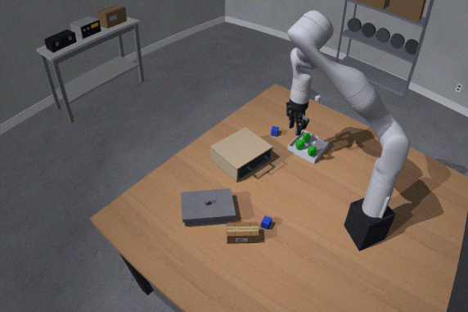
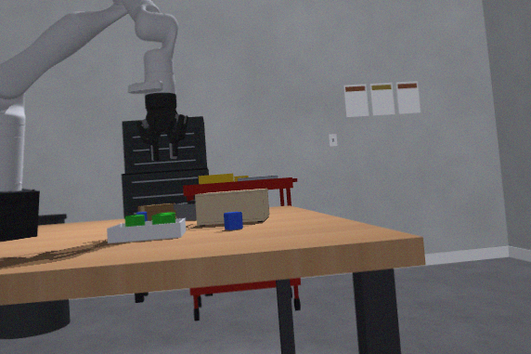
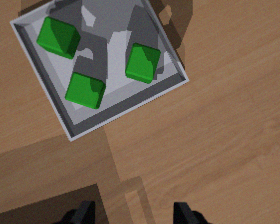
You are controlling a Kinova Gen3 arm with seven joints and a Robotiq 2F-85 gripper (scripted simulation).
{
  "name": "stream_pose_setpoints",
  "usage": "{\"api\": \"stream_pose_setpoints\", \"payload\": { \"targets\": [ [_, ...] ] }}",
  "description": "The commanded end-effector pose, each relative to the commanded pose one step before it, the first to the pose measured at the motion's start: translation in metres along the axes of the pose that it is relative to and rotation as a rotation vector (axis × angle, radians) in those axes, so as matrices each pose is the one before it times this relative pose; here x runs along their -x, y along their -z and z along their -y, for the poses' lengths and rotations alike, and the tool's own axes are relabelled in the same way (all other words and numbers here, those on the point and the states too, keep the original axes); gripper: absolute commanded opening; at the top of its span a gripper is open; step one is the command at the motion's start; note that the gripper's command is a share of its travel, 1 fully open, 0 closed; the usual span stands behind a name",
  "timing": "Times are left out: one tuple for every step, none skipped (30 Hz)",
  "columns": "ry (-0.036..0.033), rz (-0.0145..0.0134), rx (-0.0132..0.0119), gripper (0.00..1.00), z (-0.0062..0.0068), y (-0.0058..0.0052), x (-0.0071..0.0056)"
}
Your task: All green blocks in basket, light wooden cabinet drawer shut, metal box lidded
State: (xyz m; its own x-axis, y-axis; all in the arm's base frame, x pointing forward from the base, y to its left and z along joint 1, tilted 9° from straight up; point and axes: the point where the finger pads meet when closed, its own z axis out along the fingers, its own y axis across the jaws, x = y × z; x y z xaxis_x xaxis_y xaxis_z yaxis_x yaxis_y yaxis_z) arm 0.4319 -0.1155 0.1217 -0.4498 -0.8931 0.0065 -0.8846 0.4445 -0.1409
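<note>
Pincer (image 1: 299, 131) (image 2: 163, 158) (image 3: 134, 214) apart, nothing between; basket (image 1: 291, 151) (image 2: 146, 233) (image 3: 127, 111) below, green blocks (image 1: 306, 137) (image 2: 135, 220) (image 3: 143, 63) inside.

In the top view, a wooden table (image 1: 311, 263) (image 2: 278, 253) (image 3: 231, 125) carries a basket (image 1: 301, 155) (image 2: 146, 233) (image 3: 131, 109) and blue block (image 1: 275, 131) (image 2: 233, 221) at upper centre, a cabinet (image 1: 241, 146) (image 2: 232, 207) centrally, a metal box (image 1: 200, 211) (image 2: 186, 211), carton (image 1: 242, 236) (image 2: 157, 209) and second blue block (image 1: 266, 223) (image 2: 141, 213) below, and a black pedestal (image 1: 360, 232) (image 2: 19, 215) lower right.

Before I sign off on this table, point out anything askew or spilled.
Nothing stands out: the three green blocks lie inside the basket, and the lid looks level on the metal box.
</note>
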Motion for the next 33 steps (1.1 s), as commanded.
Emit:
{"api": "stream_pose_setpoints", "payload": {
  "targets": [
    [0.20394,-0.00911,-0.00346,0.54,-0.00462,-0.00005,0.06969],
    [0.00000,0.00000,0.00000,0.54,0.00000,0.00000,0.00000],
    [0.00000,0.00000,0.00000,0.54,0.00000,0.00000,0.00000],
    [0.03217,-0.00030,-0.00104,0.54,0.00243,0.00038,0.03931],
    [0.02698,-0.00026,-0.00100,0.54,-0.00075,0.00033,0.01108],
    [0.02146,-0.00021,-0.00088,0.54,-0.00015,0.00034,0.01183],
    [0.01588,-0.00016,-0.00070,0.54,0.00060,0.00027,0.01350],
    [0.01058,-0.00011,-0.00049,0.54,0.00012,0.00017,0.00735],
    [0.00594,-0.00006,-0.00028,0.54,-0.00014,0.00010,0.00283],
    [0.00238,-0.00003,-0.00012,0.54,-0.00005,0.00004,0.00113],
    [0.00037,0.00000,-0.00002,0.54,-0.00001,0.00001,0.00017],
    [0.00000,0.00000,0.00000,0.54,0.00000,0.00000,0.00000],
    [0.00000,0.00000,0.00000,0.54,0.00000,0.00000,0.00000],
    [0.00000,0.00000,0.00000,0.54,0.00000,0.00000,0.00000],
    [0.00000,0.00000,0.00000,0.54,0.00000,0.00000,0.00000],
    [0.00000,0.00000,0.00000,0.54,0.00000,0.00000,0.00000],
    [0.00000,0.00000,0.00000,0.54,0.00000,0.00000,0.00000],
    [0.00000,0.00000,0.00000,0.54,0.00000,0.00000,0.00000],
    [0.00000,0.00000,0.00000,0.54,0.00000,0.00000,0.00000],
    [0.00000,0.00000,0.00000,0.54,0.00000,0.00000,0.00000],
    [0.00000,0.00000,0.00000,0.54,0.00000,0.00000,0.00000],
    [0.00000,0.00000,0.00000,0.30,0.00000,0.00000,0.00000],
    [0.00000,0.00000,0.00000,0.30,0.00000,0.00000,0.00000],
    [0.00000,0.00000,0.00000,0.30,0.00000,0.00000,0.00000],
    [0.00000,0.00000,0.00000,0.30,0.00000,0.00000,0.00000],
    [0.00000,0.00000,0.00000,0.30,0.00000,0.00000,0.00000],
    [0.00000,0.00000,0.00000,0.30,0.00000,0.00000,0.00000],
    [0.00000,0.00000,0.00000,0.30,0.00000,0.00000,0.00000],
    [0.00000,0.00000,0.00000,0.30,0.00000,0.00000,0.00000],
    [0.00000,0.00000,0.00000,0.30,0.00000,0.00000,0.00000],
    [0.00000,0.00000,0.00000,0.30,0.00000,0.00000,0.00000],
    [0.00000,0.00000,0.00000,0.30,0.00000,0.00000,0.00000],
    [0.00000,0.00000,0.00000,0.30,0.00000,0.00000,0.00000]
  ]
}}
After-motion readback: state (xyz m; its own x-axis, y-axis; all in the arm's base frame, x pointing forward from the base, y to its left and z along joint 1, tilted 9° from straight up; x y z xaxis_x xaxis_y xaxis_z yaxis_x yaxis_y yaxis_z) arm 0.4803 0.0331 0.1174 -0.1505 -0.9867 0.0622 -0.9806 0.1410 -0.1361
